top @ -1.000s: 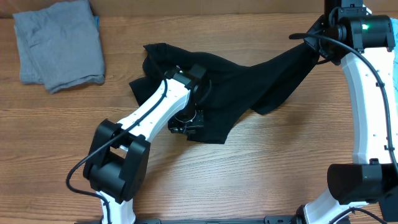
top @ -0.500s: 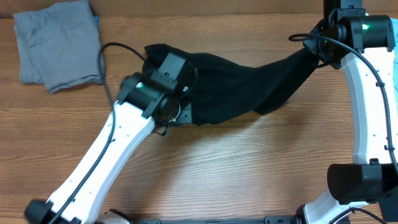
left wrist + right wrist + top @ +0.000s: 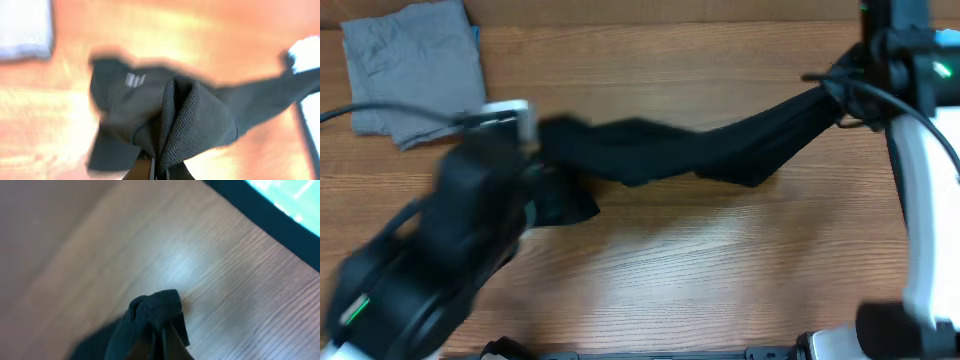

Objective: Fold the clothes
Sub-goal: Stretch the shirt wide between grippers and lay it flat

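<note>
Overhead: your shirt (image 3: 700, 155) stretches over the table (image 3: 720, 280), from the blurred left arm (image 3: 450, 240) at 8 o'clock to the right claw (image 3: 835, 88) at 2. Left wrist: your left claw (image 3: 157, 167) is clamped on a shirt fold. Right wrist: the right claw pinches a bunched edge.

Overhead looks straight down; 2 close wrist views share its black T-shirt (image 3: 730, 150) and table (image 3: 720, 280).

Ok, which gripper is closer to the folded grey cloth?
Left. The left gripper grips the black shirt near the grey cloth; the right gripper holds the shirt's other end, far away.
</note>
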Robot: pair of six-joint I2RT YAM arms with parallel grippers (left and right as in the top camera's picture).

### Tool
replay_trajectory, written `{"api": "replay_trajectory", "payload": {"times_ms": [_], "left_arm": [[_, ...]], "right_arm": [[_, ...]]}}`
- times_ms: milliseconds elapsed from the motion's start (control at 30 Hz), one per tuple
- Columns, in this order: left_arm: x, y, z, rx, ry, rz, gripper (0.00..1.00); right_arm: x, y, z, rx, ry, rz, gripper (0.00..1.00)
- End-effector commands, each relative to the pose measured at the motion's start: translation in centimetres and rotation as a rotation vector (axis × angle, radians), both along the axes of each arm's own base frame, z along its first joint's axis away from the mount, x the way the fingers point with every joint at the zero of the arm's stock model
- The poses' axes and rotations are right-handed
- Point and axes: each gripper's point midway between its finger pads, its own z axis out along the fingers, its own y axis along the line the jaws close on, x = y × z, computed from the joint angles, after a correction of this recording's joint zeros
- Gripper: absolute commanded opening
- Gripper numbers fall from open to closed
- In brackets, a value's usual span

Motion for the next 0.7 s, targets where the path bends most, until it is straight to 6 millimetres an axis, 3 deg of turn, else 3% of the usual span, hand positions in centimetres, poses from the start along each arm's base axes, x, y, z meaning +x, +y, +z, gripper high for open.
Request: {"api": "replay_trajectory", "payload": {"times_ms": [0, 167, 333, 533, 667], "left_arm": [[-1.7, 2.9, 5.1, -0.017, -0.175, 0.076, 0.04], [-2.6, 4.7, 8.7, -0.034, -0.277, 0.133, 0.04], [-2.0, 6.6, 9.7, 0.009, -0.326, 0.239, 0.04], [-0.1, 6.6, 9.2, 0.094, -0.313, 0.275, 0.04], [-0.2, 6.0, 9.5, 0.076, -0.304, 0.24, 0.04]], "right_arm": [[-3.8, -0.1, 6.1, 0.008, -0.192, 0.006, 0.04], [-7.2, -0.1, 10.5, -0.005, -0.352, 0.036, 0.04], [-9.1, -0.3, 13.2, -0.008, -0.461, 0.03, 0.03], [-8.3, -0.7, 13.9, -0.022, -0.493, 0.012, 0.04], [-8.8, -0.7, 14.0, -0.022, -0.496, 0.012, 0.04]]}}
